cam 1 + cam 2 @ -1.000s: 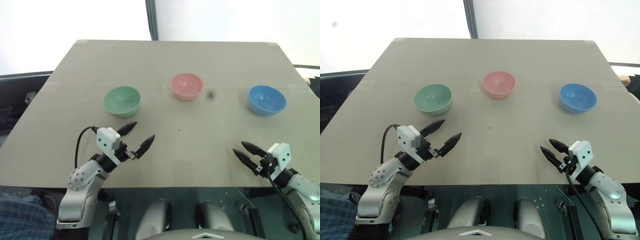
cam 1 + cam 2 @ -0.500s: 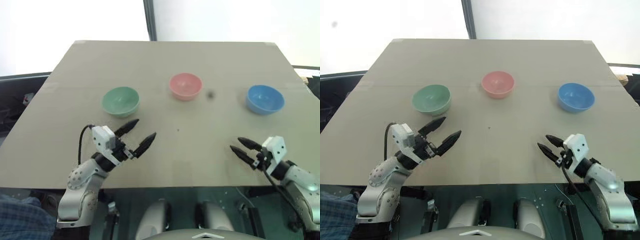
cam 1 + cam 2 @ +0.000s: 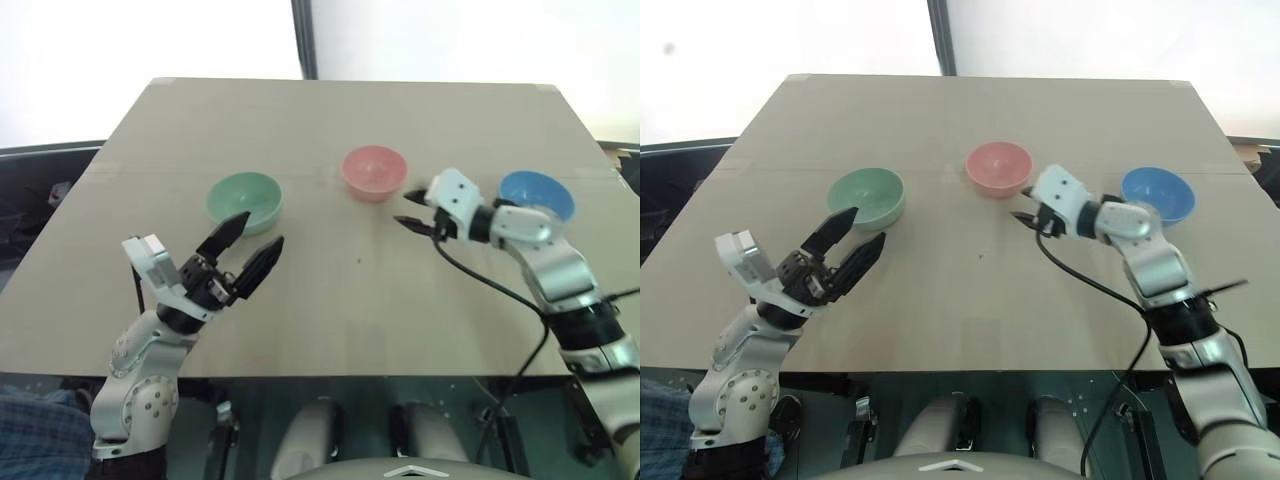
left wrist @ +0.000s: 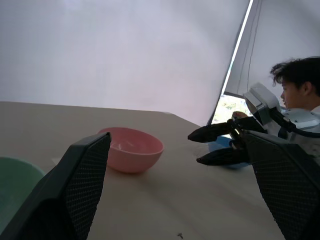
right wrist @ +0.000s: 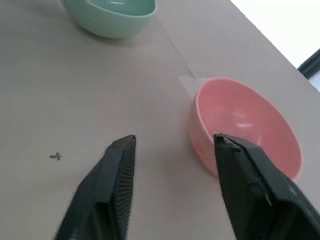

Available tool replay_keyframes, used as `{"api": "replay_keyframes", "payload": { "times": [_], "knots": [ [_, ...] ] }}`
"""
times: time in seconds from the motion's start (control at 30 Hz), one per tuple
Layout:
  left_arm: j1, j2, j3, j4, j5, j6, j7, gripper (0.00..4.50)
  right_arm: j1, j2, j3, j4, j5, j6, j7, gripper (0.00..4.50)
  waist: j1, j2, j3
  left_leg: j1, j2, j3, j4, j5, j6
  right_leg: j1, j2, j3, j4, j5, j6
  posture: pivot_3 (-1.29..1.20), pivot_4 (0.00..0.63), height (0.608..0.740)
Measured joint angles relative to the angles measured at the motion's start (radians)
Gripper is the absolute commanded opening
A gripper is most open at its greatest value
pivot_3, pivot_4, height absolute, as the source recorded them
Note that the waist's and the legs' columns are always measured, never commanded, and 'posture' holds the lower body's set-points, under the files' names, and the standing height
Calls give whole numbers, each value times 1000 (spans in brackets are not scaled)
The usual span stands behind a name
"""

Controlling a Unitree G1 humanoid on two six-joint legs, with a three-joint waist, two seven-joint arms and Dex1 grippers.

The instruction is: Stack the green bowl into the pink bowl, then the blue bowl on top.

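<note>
Three bowls stand in a row across the table: the green bowl [image 3: 243,200] on the left, the pink bowl [image 3: 373,172] in the middle, the blue bowl [image 3: 537,195] on the right, partly behind my right arm. My left gripper [image 3: 256,232] hovers open and empty just in front of the green bowl, tilted upward. My right gripper [image 3: 404,208] is open and empty, low over the table just right of the pink bowl. In the right wrist view the pink bowl [image 5: 245,125] is partly behind its right finger, with the green bowl [image 5: 112,15] beyond.
The bowls rest on a tan table [image 3: 330,120] with a faint seam line running across at bowl level. A cable [image 3: 490,285] trails from my right wrist over the table. A person [image 4: 300,85] shows beyond the table's right side in the left wrist view.
My right arm swung from the table's near right edge forward and left to beside the pink bowl, and its fingers spread wider. My left gripper rose a little and rolled.
</note>
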Motion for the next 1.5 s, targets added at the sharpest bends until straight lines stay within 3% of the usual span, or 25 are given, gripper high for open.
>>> {"api": "replay_keyframes", "payload": {
  "times": [0.07, 0.4, 0.63, 0.83, 1.2, 1.5],
  "knots": [
    [18, -6, 4, -14, 13, -7, 8, 4500, -50, 29, 24, 95, -33, -47, 5, 4403, -1, 0, 0, 0, 0, 0, 0, 0, 0, 0, 0, 0, 1, 0, 0, 0, 150, 740],
    [64, -28, 24, -50, 16, -27, 29, 4500, -330, 177, 96, 619, -182, -196, -8, 4403, -27, 0, 0, 1, 0, 0, -1, 1, -1, -1, 0, 0, 2, 0, 0, 0, 150, 740],
    [66, -34, 29, -59, 12, -41, 30, 4500, -491, 284, 141, 1006, -317, -245, -102, 4403, -33, 1, 1, 1, 0, 0, -2, 1, -2, -2, 0, 0, 3, 0, 0, 0, 150, 740],
    [88, -35, 54, -69, 11, -45, 46, 4500, -551, 331, 144, 1126, -378, -294, -157, 4403, -37, 2, 1, 1, 0, 0, -2, 1, -3, -2, 0, 0, 3, 0, 0, 0, 150, 740],
    [114, -34, 68, -70, 17, -54, 60, 4500, -561, 382, 137, 1156, -416, -339, -169, 114, -54, 3, 2, 1, 0, 0, -3, 1, -3, -2, 0, 0, 3, 0, 0, 0, 150, 740],
    [115, -27, 69, -70, 16, -63, 61, 4500, -561, 385, 132, 1157, -436, -374, -161, 114, -55, 3, 2, 1, 0, 0, -4, 1, -3, -3, 0, 0, 3, 0, 0, 0, 150, 740]
  ]
}}
